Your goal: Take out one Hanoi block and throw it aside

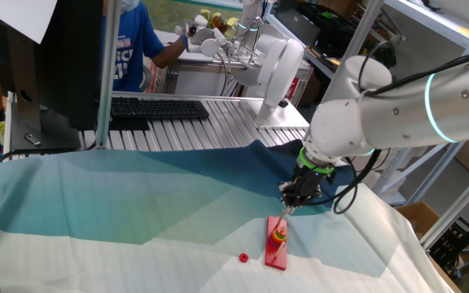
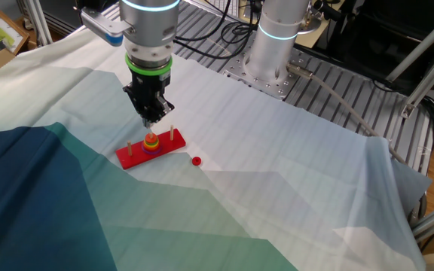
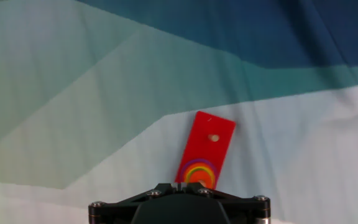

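A table draped in a cloth [image 2: 292, 188] of white, pale green, teal and dark blue patches. On the cloth lies a flat red Hanoi base [image 2: 151, 150] with three upright pegs; coloured rings [image 2: 151, 141] are stacked on the middle peg. A small red block [image 2: 196, 160] lies loose on the cloth near the base, not touching it.

A matt, creased cloth [image 2: 292, 188] in white, teal and dark blue is spread over the table. The red base [image 2: 151, 150] of the Hanoi tower is seen as smooth, slightly glossy plastic, with pale wood-coloured pegs [image 2: 172, 132]. Glossy white casing is shown on the arm [image 1: 430, 102], while the gripper [image 2: 154, 115] is finished in matt black. Ribbed bare metal [image 1: 218, 130] is exposed behind.
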Robot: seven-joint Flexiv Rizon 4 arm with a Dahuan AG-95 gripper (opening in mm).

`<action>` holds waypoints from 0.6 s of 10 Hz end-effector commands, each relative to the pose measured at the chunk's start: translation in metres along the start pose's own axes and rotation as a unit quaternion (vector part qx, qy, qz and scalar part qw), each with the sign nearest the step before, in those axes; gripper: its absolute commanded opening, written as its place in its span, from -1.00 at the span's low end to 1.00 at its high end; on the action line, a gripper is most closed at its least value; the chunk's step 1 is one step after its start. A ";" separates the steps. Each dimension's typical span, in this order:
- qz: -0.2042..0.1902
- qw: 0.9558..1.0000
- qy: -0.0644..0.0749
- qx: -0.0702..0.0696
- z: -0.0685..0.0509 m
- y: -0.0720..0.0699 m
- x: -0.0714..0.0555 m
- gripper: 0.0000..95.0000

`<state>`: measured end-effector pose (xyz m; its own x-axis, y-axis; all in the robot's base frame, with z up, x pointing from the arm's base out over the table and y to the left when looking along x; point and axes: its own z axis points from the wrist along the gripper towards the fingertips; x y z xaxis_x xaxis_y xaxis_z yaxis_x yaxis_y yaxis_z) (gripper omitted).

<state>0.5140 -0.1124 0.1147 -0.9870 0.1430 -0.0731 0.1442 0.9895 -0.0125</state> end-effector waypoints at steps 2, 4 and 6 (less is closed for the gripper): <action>0.001 1.000 -0.006 0.000 0.009 0.002 -0.002 -1.00; 0.000 1.000 -0.006 0.000 0.011 0.002 -0.002 -1.00; -0.001 1.000 -0.006 0.002 0.012 0.001 -0.001 -1.00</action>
<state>0.5158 -0.1121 0.1035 -0.9863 0.1415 -0.0843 0.1433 0.9895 -0.0157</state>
